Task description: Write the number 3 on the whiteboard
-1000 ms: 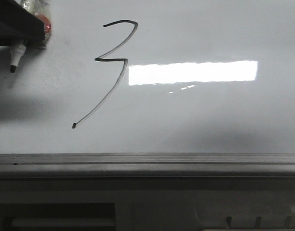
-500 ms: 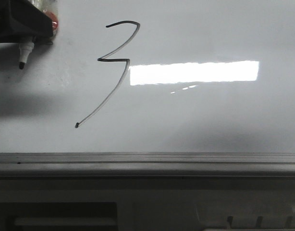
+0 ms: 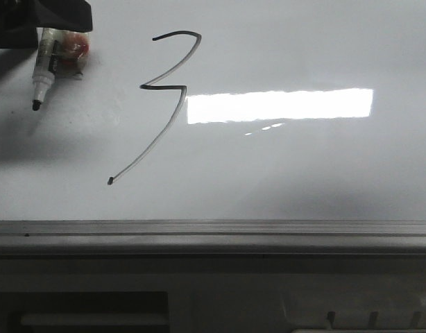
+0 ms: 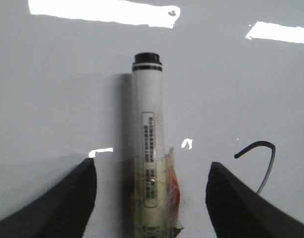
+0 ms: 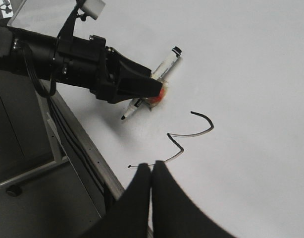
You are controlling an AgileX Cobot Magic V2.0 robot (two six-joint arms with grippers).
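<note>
The number 3 (image 3: 164, 87) is drawn in thin black line on the whiteboard (image 3: 303, 166), its long tail ending in a dot. It also shows in the right wrist view (image 5: 176, 142), and its top curl shows in the left wrist view (image 4: 261, 143). My left gripper (image 3: 50, 28) is open at the board's far left. A white marker (image 4: 147, 109) with tape and a red patch lies between its spread fingers (image 4: 77, 198), touching neither. The marker's uncapped tip (image 3: 36, 105) points down towards the rail. My right gripper (image 5: 152, 166) is shut and empty above the 3's tail.
A grey metal rail (image 3: 213, 232) runs along the board's near edge. A bright rectangular light reflection (image 3: 279, 105) lies to the right of the 3. In the right wrist view, a metal frame and floor (image 5: 33, 163) lie beyond the rail, and the left arm (image 5: 68, 54) reaches over the board.
The left gripper has shifted right and drawn back towards the top edge. More of the marker's body now shows below it. The 3 is unchanged.
</note>
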